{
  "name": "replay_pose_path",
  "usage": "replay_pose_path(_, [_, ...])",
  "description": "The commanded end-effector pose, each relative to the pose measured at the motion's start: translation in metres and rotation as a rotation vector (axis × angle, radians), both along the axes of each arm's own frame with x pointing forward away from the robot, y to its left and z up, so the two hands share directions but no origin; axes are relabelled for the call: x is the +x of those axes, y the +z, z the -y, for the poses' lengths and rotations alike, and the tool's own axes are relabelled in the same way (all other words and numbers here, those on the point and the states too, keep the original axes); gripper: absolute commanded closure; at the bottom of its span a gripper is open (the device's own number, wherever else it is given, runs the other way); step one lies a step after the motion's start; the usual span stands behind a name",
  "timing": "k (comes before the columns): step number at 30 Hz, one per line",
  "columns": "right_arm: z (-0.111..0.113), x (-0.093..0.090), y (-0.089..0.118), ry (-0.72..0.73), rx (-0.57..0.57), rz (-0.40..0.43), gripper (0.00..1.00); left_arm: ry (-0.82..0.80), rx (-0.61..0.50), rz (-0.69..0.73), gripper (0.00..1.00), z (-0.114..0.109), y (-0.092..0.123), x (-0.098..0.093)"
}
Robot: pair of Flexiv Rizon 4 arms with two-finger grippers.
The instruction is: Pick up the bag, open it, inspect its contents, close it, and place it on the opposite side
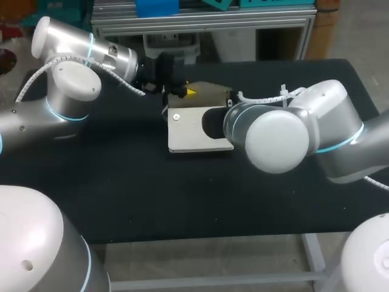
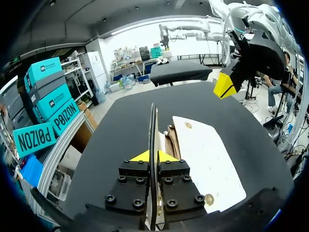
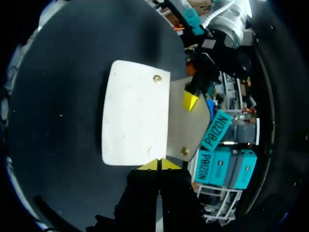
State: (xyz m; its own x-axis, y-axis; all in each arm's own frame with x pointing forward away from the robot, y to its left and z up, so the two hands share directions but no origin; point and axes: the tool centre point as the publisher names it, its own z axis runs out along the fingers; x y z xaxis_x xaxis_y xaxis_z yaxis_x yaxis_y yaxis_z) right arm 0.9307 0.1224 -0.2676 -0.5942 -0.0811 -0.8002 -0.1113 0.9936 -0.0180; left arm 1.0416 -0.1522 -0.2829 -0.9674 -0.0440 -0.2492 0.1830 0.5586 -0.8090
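The bag (image 1: pixel 194 131) is held up above the middle of the black surface (image 1: pixel 121 182), its pale flap facing up with a brass stud (image 1: pixel 176 117) at one corner and the tan body showing past the flap's far edge. The left arm comes in from the left and its pincer (image 2: pixel 154 157) sits at that far edge. In its wrist view the yellow tips stand narrow, one on each side of a thin dark edge of the bag that runs upright between them, just beside the brown opening under the flap. The right arm reaches in from the right, its big joint covering the bag's right end in the head view. Its pincer (image 3: pixel 158 164) hangs over the flap's near edge with the tips drawn together and nothing between them – seen from the left wrist, it is in the air beyond the bag, apart from it.
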Motion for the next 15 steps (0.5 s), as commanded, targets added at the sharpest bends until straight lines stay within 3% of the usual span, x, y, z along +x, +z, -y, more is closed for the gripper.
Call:
replay_pose_path(1, [-0.0054,-0.0081,-0.0195,-0.050,-0.031,0.268,1.00,-0.015,-0.018,0.001,1.00,0.0013,-0.0100,0.0090])
replay_pose_path(2, [-0.0064,-0.0073,-0.0251,-0.093,-0.081,0.275,1.00,-0.016,-0.019,0.002,1.00,0.0011,-0.0113,0.0094])
replay_pose_path(15, [-0.0064,-0.0073,-0.0251,-0.093,-0.081,0.275,1.00,-0.005,-0.018,-0.003,1.00,-0.0010,-0.0149,0.0113])
